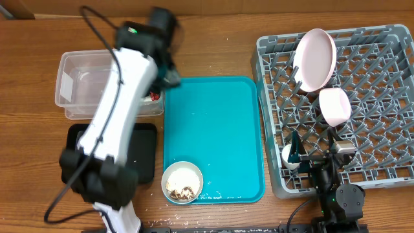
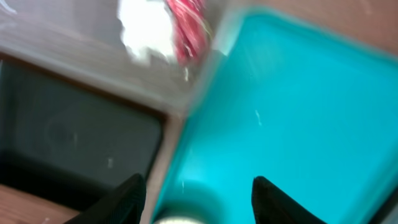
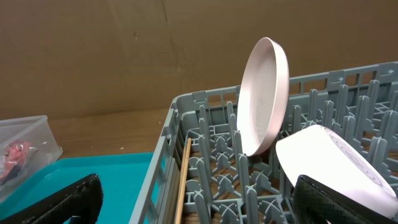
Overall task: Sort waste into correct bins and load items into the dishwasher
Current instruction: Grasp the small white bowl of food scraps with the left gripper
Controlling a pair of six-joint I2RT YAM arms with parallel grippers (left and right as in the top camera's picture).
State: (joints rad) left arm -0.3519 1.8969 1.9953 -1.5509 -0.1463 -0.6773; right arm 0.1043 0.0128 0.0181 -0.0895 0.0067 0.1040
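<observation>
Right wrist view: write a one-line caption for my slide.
Pink plate upright among the pegs of the grey dish rack, a small pale bowl tipped beside it, wooden chopsticks by its wall.

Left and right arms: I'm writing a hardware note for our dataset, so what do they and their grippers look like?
The left arm has a long white shell between black joints, a thin black cable alongside, and a small green light near its wrist. The right arm shows black parts and a silver-grey block near its gripper. The left gripper and right gripper each have two black fingers.
</observation>
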